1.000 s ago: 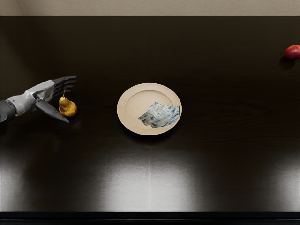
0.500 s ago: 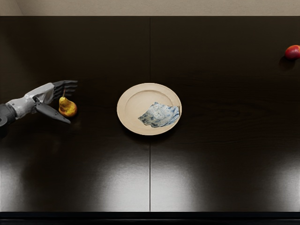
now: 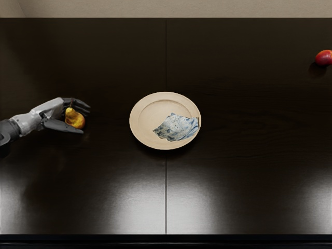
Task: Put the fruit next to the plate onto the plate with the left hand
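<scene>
A yellow pear (image 3: 75, 119) with an orange blush stands on the dark table, left of the beige plate (image 3: 147, 110). My left hand (image 3: 81, 119) reaches in from the left edge. Its dark fingers (image 3: 79, 104) curl over the pear's far side, and the thumb (image 3: 65, 127) lies along its near side, so the hand is closed around the fruit. The pear still rests on the table, about a hand's width from the plate's rim. The right arm does not show.
A crumpled blue-and-white cloth (image 3: 177, 127) covers the plate's right front part. A red fruit (image 3: 323, 57) sits far off at the table's back right. A seam (image 3: 166, 187) runs down the middle of the tabletop.
The left hand's fingers, spread above and beside the pear before, have dropped and curled around it. The pear has stayed in place.
</scene>
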Motion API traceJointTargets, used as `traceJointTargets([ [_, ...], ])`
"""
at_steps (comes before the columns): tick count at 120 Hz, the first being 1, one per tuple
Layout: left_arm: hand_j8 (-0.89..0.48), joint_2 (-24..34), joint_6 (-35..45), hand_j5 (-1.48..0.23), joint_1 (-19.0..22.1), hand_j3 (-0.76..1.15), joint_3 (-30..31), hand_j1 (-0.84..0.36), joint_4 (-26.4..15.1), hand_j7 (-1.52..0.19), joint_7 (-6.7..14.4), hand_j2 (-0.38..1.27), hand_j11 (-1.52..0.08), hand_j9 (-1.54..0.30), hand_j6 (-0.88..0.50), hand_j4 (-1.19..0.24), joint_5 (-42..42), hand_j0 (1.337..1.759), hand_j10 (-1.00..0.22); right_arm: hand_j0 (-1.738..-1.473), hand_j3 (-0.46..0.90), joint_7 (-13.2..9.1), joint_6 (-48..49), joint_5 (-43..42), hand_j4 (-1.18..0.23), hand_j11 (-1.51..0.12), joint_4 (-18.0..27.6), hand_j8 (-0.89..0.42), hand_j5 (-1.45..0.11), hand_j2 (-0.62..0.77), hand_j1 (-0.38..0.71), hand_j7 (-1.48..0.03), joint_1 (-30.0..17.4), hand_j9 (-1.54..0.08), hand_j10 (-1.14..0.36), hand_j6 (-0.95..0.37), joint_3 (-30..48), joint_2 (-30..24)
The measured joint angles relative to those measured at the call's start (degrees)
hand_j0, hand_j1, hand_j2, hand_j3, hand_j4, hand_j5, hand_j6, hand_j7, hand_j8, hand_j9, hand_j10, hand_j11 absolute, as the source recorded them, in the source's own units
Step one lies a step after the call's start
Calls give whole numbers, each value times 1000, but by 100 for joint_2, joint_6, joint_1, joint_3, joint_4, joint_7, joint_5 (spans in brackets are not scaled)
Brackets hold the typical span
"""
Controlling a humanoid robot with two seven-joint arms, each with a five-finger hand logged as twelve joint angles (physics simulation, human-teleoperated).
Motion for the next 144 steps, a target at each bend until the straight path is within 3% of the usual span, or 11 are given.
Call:
traceJointTargets([
  [15, -538, 3, 0, -694, 0, 0, 20, -290, -8, -693, -2, 115, -699, -697, -546, -545, -4, 1658, -512, -1658, 0, 0, 0, 0, 0, 0, 0, 0, 0, 0, -349, 0, 0, 0, 0, 0, 0, 0],
  [31, -492, 22, -4, -744, -9, 0, 35, -368, -37, -744, -4, 146, -750, -750, -575, -575, 3, 1658, -484, -1658, 0, 0, 0, 0, 0, 0, 1, 0, 0, 0, -349, 0, 0, 0, 0, 0, 0, 0],
  [58, -554, 111, -10, -785, -41, 0, 45, -386, -240, -785, -3, 136, -784, -789, -600, -599, 7, 1658, -514, -1658, 0, 0, 0, 0, 0, 0, 0, 0, 0, 0, -349, 0, 0, 0, 0, 0, 0, 0],
  [92, -557, 332, -12, -823, -154, 0, 53, -414, -737, -824, -3, 136, -821, -832, -629, -629, 10, 1658, -497, -1658, 0, 0, 0, 0, 0, 0, -5, 0, 0, 0, -349, 0, 7, 0, 0, 0, 0, 0],
  [114, -558, 682, -11, -844, -327, 0, 49, -425, -1310, -845, -2, 134, -841, -847, -642, -642, 13, 1658, -488, -1658, 0, 0, 0, 0, 0, 0, -22, 0, 0, 0, -349, 0, 9, 0, 0, 0, 1, 0],
  [130, -554, 768, -11, -859, -588, 0, 45, -414, -1729, -859, 133, 123, -848, -852, -642, -643, 17, 1657, -491, -1658, 0, 0, 0, 1, 0, 0, -42, 0, 0, 0, -349, 0, 9, 0, 0, 0, 4, 0],
  [144, -552, 751, -12, -870, -810, 0, 30, -413, -2093, -870, 396, 119, -851, -855, -640, -641, 17, 1657, -490, -1658, 0, 0, 0, 3, 0, 0, -49, 0, 0, 0, -349, 0, 9, 0, 0, 0, 6, 0],
])
